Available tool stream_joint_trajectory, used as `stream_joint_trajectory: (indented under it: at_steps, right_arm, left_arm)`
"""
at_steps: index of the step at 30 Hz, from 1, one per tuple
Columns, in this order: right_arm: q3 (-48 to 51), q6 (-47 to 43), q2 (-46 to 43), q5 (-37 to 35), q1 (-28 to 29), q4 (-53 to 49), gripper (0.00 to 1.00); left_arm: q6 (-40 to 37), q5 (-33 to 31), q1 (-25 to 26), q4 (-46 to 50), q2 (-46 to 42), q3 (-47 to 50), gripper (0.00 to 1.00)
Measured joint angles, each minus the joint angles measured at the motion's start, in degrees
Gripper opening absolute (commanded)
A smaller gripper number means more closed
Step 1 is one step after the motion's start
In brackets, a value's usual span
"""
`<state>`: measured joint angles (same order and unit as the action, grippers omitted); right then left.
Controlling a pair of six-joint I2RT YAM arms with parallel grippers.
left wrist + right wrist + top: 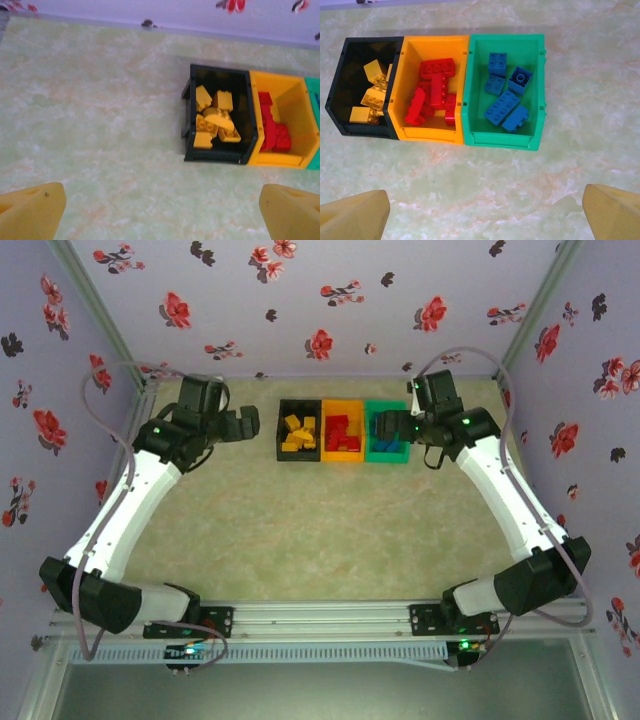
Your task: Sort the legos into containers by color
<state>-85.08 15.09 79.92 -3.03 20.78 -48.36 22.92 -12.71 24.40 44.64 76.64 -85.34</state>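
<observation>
My left gripper (161, 215) stands wide and empty. Its 2 yellow fingers (30, 210) sit at the bottom corners of the left wrist view, with bare table (100, 125) between them. It hangs above the table to the left of the black bin (215, 156), apart from it.

My right gripper (482, 215) is wide and empty too, with marbled table under it. From the right wrist view it looks onto all 3 bins. In the top view it is close by the green bin (502, 141), at the right end of the row. I cannot tell whether it hangs over that bin's edge or just beside it.

The 3 bins stand in 1 row at the far middle of the table, near the flowered wall (320, 300). They touch side to side: black on the left, the orange bin (427, 136) in the middle, green on the right.

The yellow legos (372, 95) lie heaped in the black bin, some tilted. The red legos (436, 90) are piled in the orange bin, overlapping so that I cannot count them. The blue legos (502, 106) lie in the green bin. I count 5 there, mostly stud side up, 1 leaning at the front.
</observation>
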Motion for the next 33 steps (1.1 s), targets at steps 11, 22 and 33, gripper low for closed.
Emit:
stream_joint_trajectory:
  at_steps: [11, 22, 33]
  right_arm:
    - [0.7, 2.0, -5.9, -1.7, -6.5, -1.3, 1.00]
    - [11.8, 0.5, -6.0, -4.3, -15.2, 10.6, 1.00]
    - [24.8, 0.4, -8.0, -4.1, -16.7, 25.6, 1.00]
  left_arm:
    - [-2.5, -5.0, -4.6, 3.5, 2.2, -10.5, 1.00]
    - [-8.1, -9.7, -14.2, -15.8, -2.3, 13.3, 1.00]
    - [-8.2, -6.3, -26.4, -31.2, -4.5, 32.1, 1.00]
